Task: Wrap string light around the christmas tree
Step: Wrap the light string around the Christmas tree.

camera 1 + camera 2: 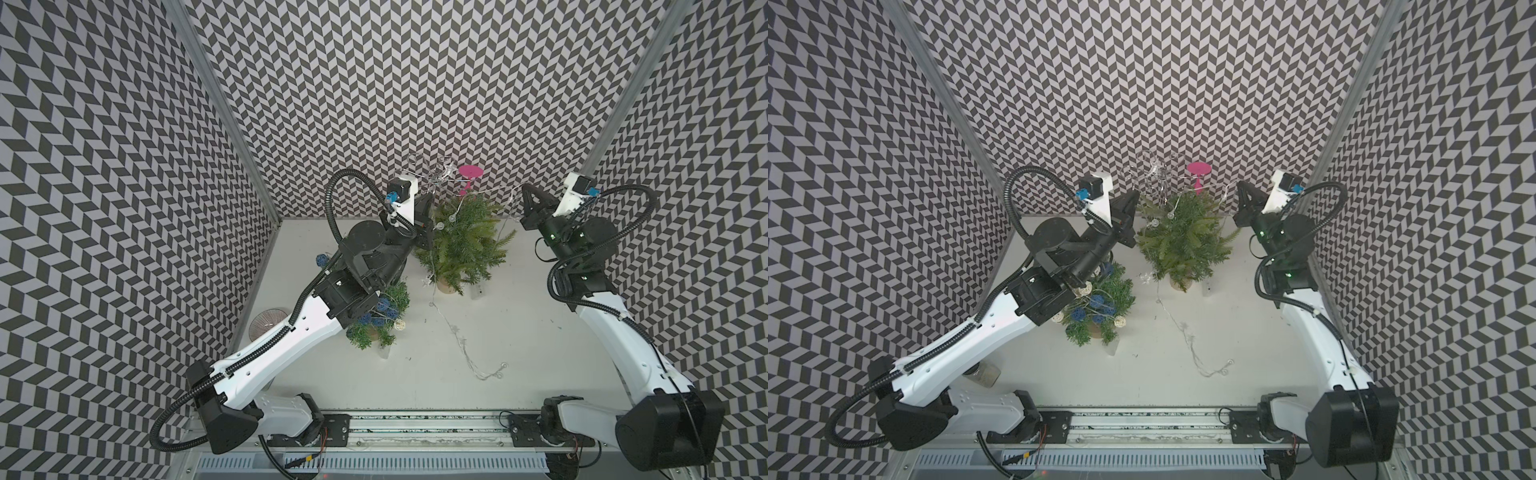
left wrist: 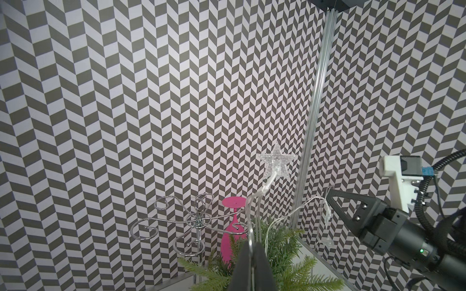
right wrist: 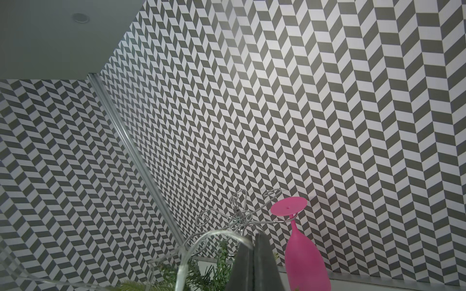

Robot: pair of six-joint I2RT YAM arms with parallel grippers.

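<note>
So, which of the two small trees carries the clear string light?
The rear tree, near the back wall: the string light hangs across it. The front tree carries blue and cream balls instead.

2 overhead views; wrist views upward.

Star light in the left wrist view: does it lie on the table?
No, the star light stands in the air above the shut left pincer.

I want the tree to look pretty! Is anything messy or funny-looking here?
Yes. A long tail of the string light trails loose across the table instead of going around the christmas tree, and it ends in a little tangle. A pink glass is upside down at the wire rack.
</note>
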